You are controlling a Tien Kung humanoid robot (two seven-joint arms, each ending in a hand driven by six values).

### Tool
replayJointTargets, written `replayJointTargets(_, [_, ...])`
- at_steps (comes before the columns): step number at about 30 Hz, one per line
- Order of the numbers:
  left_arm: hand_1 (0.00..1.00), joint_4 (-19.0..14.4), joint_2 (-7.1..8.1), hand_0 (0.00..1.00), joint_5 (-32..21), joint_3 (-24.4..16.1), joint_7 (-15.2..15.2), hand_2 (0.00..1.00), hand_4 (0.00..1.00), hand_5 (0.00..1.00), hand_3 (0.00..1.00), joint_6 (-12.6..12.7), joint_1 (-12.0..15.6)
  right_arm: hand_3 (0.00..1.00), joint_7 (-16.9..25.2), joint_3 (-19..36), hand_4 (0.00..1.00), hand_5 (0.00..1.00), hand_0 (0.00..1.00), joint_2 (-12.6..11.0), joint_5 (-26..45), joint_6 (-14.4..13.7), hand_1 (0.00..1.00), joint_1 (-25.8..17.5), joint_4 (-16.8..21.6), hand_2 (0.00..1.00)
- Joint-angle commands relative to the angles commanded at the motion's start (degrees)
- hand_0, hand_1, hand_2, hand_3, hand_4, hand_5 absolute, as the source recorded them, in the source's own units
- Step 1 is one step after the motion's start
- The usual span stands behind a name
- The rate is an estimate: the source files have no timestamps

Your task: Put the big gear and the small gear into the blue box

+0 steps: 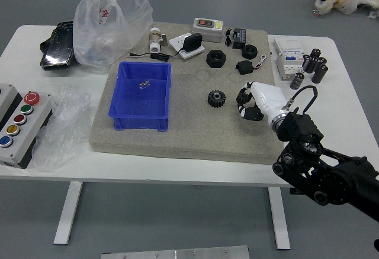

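One gear, the small gear (243, 97) as I judge it, is pinched in my right robot hand (267, 99), the grip narrow and partly hidden by my own fingers (251, 114). The big gear (217, 98) lies just beside it on the grey mat (195, 137), between my grasp and the blue box (140, 96), and that is my chief worry: if I travel straight across too low, I could knock it or drag it along. The catch looks to be near my fingertips, so a jolt or a loosening pinch might let the toothed rim slip and roll off. I cannot tell how high I am above the mat; too little lift could also mean hitting the box's near wall or right side and shoving it over the counter (177, 169). As for my pose, my arm (308, 152) reaches in from the lower right, elbow side low, wrist angled up and leftward, with the white back of the hand facing up and the fingers pointing toward the box.
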Motion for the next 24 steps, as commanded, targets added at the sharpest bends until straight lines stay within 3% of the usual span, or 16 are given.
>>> replayJointTargets(5, [0.657,-0.06,0.2,0.698,0.74,-0.51,0.34,0.644,0.681,0.293,0.814,-0.06,-0.03,0.451,-0.02,-3.77,0.463,0.116,0.378,2.42,0.09,0.52,0.381,6.03,-0.44,0.304])
replayJointTargets(14, [0.657,-0.22,0.49,0.698,2.63,-1.79,1.17,0.644,0.682,0.294,0.814,-0.26,-0.38,0.456,2.35,-14.13,0.469,0.103,0.409,11.56,3.74,1.05,0.404,16.95,-4.31,0.313])
replayJointTargets(15, [0.657,-0.22,0.54,0.698,2.83,-1.92,1.25,0.644,0.681,0.294,0.813,-0.29,-0.43,0.482,2.37,-15.24,0.511,0.054,0.453,12.42,3.79,1.5,0.469,17.81,-4.63,0.431])
replayJointTargets(21, [0.657,-0.27,0.78,0.698,3.92,-2.81,1.83,0.644,0.681,0.294,0.813,-0.35,-0.18,0.482,2.62,-16.15,0.511,0.054,0.453,15.94,2.29,2.07,0.469,19.43,-4.17,0.431])
replayJointTargets(22, [0.657,-0.26,0.81,0.698,4.17,-2.98,1.94,0.644,0.681,0.294,0.813,-0.4,-0.16,0.543,3.08,-16.36,0.534,0.05,0.476,16.34,2.32,1.77,0.519,19.54,-4.38,0.57])
replayJointTargets(24, [0.657,-0.25,0.87,0.698,4.53,-3.18,2.06,0.644,0.681,0.294,0.813,-0.47,-0.16,0.543,4.38,-17.0,0.534,0.05,0.476,16.93,2.62,0.68,0.519,19.62,-5.01,0.57])
